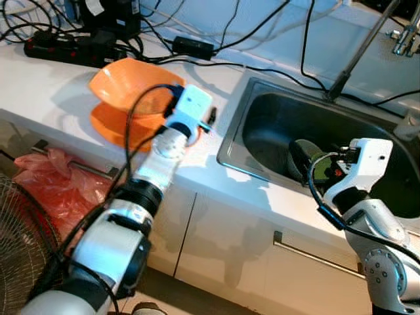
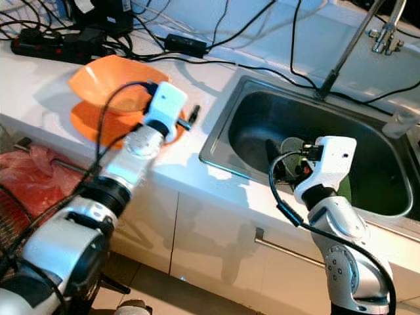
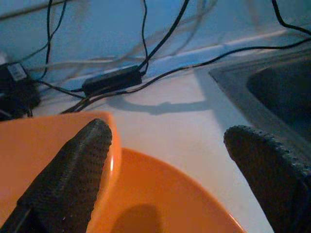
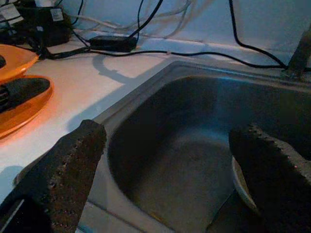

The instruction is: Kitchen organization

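Over the white counter (image 1: 59,92), left gripper (image 3: 170,160) spreads wide above orange bowls (image 1: 128,88); right gripper (image 4: 170,170) gapes over the sink (image 2: 262,125). No legible writing.

Black power strip (image 1: 62,47) at back of white countertop (image 1: 46,92), black cables (image 1: 262,65) trailing across the counter toward the sink side. Small black power adapter brick (image 1: 192,46) lies near the wall. Red plastic bag (image 1: 49,187) below the counter edge, beside a wire fan grille (image 1: 20,243) (only part visible). White cabinet doors (image 1: 216,249) with a metal bar handle (image 1: 315,252).
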### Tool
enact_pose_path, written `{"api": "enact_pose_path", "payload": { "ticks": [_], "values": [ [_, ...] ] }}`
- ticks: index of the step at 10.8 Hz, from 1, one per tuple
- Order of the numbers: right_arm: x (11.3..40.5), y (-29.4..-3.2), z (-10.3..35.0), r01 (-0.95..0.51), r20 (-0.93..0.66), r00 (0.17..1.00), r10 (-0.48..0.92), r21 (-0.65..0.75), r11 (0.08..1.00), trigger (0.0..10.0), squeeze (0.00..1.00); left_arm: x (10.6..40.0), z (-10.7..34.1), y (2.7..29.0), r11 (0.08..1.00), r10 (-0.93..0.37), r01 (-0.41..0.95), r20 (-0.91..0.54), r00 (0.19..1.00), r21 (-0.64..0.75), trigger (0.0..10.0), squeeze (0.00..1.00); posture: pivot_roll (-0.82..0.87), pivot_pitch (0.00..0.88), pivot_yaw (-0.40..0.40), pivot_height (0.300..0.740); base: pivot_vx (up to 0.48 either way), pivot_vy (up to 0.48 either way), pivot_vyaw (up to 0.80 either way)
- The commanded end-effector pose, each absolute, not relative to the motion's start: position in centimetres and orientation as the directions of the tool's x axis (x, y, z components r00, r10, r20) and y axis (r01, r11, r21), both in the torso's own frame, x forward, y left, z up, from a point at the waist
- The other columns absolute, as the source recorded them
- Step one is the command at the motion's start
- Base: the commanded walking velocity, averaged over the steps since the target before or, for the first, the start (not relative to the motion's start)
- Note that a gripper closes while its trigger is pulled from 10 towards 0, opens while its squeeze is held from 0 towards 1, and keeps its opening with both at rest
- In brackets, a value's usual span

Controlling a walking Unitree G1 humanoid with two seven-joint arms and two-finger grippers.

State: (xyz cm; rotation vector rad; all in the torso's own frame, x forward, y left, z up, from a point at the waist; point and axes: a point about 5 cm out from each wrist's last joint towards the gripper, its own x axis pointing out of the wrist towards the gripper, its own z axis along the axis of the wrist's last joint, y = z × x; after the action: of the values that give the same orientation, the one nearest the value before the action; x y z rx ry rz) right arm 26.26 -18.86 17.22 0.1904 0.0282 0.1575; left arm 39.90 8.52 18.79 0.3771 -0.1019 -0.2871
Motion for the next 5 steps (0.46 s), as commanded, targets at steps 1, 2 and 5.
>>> {"api": "enact_pose_path", "payload": {
  "ticks": [1,2,5],
  "values": [
    [26.0,-19.6,17.7,-0.13,-0.01,0.991,0.134,0.178,0.975,10.0,1.0,39.9,19.5,7.0,0.882,-0.348,0.307,0.056,0.936,0.359,10.0,0.0,0.19,0.0,-0.182,0.74,0.0,0.0,0.0],
    [26.0,-19.6,17.7,-0.126,-0.009,0.992,0.129,0.177,0.976,10.0,1.0,39.6,19.2,5.9,0.869,-0.396,0.359,0.045,0.917,0.342,10.0,0.0,0.19,0.0,-0.177,0.74,0.0,0.0,0.0],
    [26.1,-19.7,17.8,-0.115,-0.005,0.993,0.117,0.18,0.977,10.0,1.0,39.6,20.9,5.0,0.86,-0.431,0.373,0.102,0.897,0.349,10.0,0.0,0.19,0.0,-0.175,0.74,0.0,0.0,0.0]
  ]
}}
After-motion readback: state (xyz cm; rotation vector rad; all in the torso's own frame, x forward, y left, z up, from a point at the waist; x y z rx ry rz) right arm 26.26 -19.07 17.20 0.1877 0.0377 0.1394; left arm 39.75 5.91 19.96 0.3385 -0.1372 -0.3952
